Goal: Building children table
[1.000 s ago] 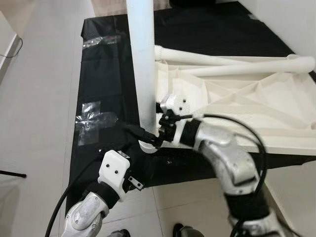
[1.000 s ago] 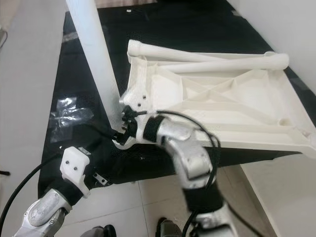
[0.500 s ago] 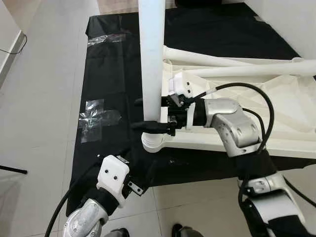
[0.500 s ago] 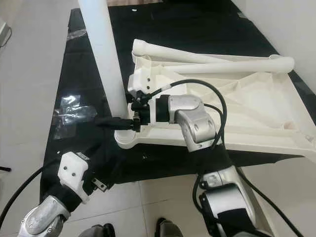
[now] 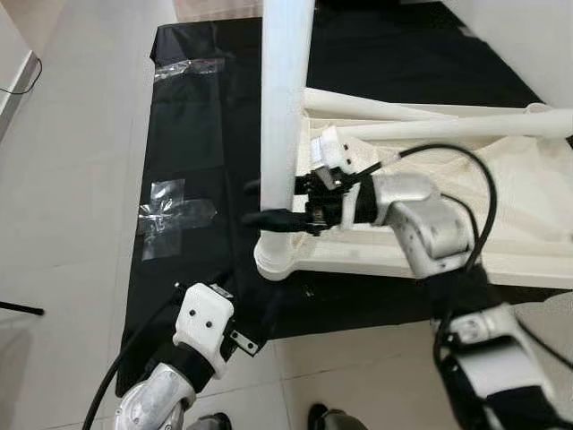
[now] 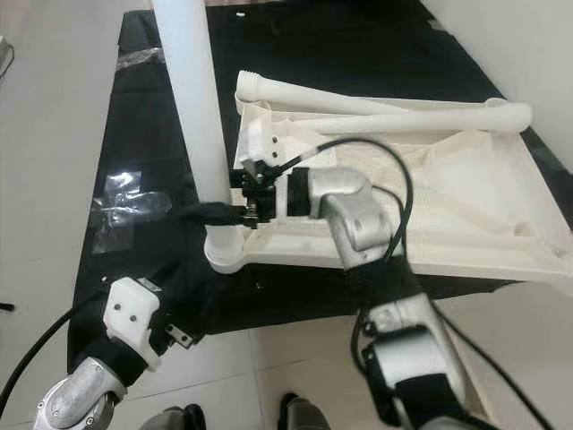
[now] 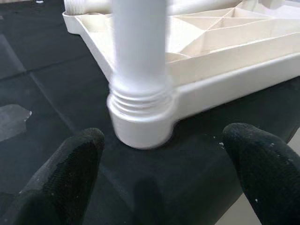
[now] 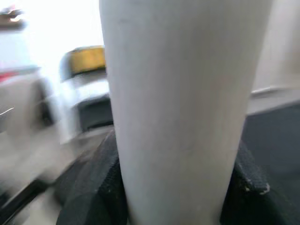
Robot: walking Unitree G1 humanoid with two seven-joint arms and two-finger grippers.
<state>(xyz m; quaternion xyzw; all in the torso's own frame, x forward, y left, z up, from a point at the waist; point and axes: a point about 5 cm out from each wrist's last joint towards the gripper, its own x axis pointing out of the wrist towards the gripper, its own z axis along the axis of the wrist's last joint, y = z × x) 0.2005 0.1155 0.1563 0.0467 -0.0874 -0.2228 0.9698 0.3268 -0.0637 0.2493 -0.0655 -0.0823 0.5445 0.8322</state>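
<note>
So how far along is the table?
Done: nothing fully yet. In hand: one leg stands in the corner socket of the upturned top, threads still showing, right hand around it. Left: seat it, then fit the two loose legs.

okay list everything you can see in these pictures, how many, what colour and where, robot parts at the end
table top: one, white, lying underside up on the black sheet, ribs showing.
upright leg: one, white, standing in the table top's near-left corner socket, threads showing at its base.
loose legs: two, white, lying across the far edge of the table top.
black sheet: one, spread on a work table under the table top.
tape patches: two, clear, on the sheet to the left, one nearer and one farther.
floor: pale tiles, around the sheet.
right gripper: one, black fingers closed around the upright leg low down.
left gripper: one, black fingers open, near the corner socket, touching nothing.
</note>
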